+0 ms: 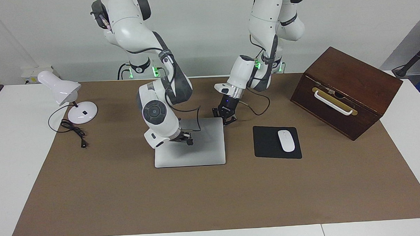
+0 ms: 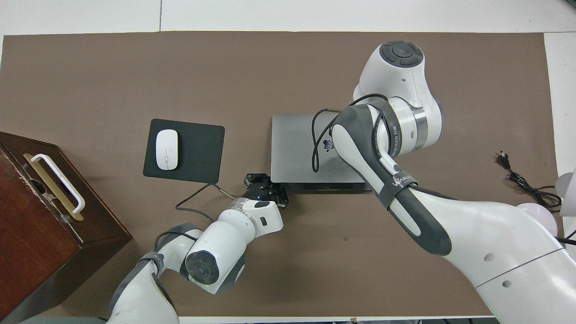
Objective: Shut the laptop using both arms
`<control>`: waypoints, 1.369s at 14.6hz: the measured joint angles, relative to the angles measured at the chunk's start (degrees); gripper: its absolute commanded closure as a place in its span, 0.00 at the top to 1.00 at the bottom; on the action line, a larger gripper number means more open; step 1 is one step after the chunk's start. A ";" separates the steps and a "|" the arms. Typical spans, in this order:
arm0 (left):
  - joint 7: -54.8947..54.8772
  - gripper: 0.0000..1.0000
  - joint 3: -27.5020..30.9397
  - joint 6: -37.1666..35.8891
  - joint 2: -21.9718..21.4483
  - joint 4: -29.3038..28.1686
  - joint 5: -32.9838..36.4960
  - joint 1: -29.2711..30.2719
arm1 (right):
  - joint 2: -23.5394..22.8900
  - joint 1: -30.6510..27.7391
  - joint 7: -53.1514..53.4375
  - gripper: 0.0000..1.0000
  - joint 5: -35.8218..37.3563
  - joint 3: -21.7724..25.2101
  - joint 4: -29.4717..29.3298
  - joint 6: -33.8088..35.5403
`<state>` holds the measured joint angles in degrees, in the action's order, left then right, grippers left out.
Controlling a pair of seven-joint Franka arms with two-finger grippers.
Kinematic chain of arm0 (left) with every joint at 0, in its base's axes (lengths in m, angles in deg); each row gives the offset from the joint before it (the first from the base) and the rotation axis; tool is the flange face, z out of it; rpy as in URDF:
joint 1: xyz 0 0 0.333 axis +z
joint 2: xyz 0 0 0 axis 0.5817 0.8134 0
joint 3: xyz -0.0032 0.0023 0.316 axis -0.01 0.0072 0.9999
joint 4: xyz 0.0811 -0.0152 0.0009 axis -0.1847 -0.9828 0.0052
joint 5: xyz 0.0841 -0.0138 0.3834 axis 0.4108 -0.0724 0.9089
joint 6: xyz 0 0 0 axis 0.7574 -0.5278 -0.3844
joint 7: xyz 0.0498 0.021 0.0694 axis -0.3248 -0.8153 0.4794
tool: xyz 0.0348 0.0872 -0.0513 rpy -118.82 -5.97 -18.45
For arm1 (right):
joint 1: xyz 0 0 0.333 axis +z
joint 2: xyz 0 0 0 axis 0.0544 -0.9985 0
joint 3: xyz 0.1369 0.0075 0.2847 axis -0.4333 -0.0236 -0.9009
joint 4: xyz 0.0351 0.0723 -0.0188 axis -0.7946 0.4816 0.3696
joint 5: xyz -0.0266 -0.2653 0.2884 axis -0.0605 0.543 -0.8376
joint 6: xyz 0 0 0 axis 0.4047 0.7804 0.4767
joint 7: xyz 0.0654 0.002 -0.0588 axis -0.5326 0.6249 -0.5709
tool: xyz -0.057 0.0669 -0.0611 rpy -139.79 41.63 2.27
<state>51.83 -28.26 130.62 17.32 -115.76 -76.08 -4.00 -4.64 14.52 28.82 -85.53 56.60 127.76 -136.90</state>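
Note:
The silver-grey laptop (image 1: 204,149) lies mid-table on the brown mat, its lid (image 2: 292,144) lowered almost flat, with only a thin strip of the base (image 2: 333,185) showing at the edge nearer the robots. My right gripper (image 1: 187,138) is shut and rests on top of the lid near its middle, over the logo; in the overhead view the arm hides most of it. My left gripper (image 1: 228,120) (image 2: 269,185) is shut and sits low at the laptop's corner nearer the robots, toward the left arm's end, holding nothing.
A black mouse pad (image 1: 266,144) with a white mouse (image 1: 286,140) lies beside the laptop toward the left arm's end. A dark wooden box (image 1: 345,88) stands at that end. A white desk lamp (image 1: 64,93) and its cable (image 1: 74,131) are at the right arm's end.

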 measured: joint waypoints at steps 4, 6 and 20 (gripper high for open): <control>0.00 0.00 0.00 0.01 0.00 0.00 0.01 0.00 | 0.39 0.00 0.00 0.00 0.00 -0.03 0.70 -0.72; -0.01 0.00 0.00 0.02 0.01 0.00 0.01 0.00 | 0.43 0.00 0.00 0.00 0.00 -0.03 0.76 -0.79; -0.01 0.00 0.00 0.09 0.04 -0.01 0.01 0.00 | 6.69 -2.66 0.17 0.00 0.77 1.10 -13.25 17.01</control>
<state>51.82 -28.26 130.71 17.35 -115.77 -76.07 -3.99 2.05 11.86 28.99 -84.76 57.69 114.51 -119.89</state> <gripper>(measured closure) 0.991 0.991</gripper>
